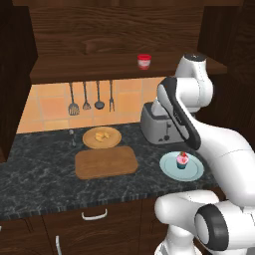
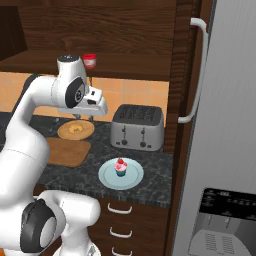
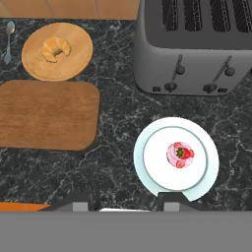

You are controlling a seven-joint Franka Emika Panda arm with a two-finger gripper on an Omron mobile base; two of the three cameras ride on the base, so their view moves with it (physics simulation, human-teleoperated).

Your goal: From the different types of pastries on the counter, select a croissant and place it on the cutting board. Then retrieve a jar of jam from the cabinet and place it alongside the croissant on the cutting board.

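Note:
The golden croissant [image 1: 102, 135] [image 2: 76, 128] [image 3: 55, 47] lies on a round wooden plate [image 3: 74, 66] at the back of the dark counter [image 1: 40, 184]. In front of that plate the brown cutting board [image 1: 105, 162] [image 2: 67, 151] [image 3: 47, 114] is bare. A pink cupcake [image 1: 182, 160] [image 3: 180, 154] sits on a pale blue plate [image 3: 202, 182] to the right. The red-lidded jar of jam [image 1: 144, 61] [image 2: 89, 60] stands on the cabinet shelf [image 1: 89, 68]. My gripper [image 2: 84, 118] [image 3: 125, 203] hangs high over the counter, open and holding nothing, looking down between the board and the cupcake plate.
A grey toaster [image 1: 157, 127] [image 2: 137, 127] [image 3: 197, 44] stands behind the cupcake plate. Several utensils [image 1: 89, 97] hang on the tiled wall, and a spoon [image 3: 9, 39] lies left of the round plate. A fridge [image 2: 225, 125] closes the right side.

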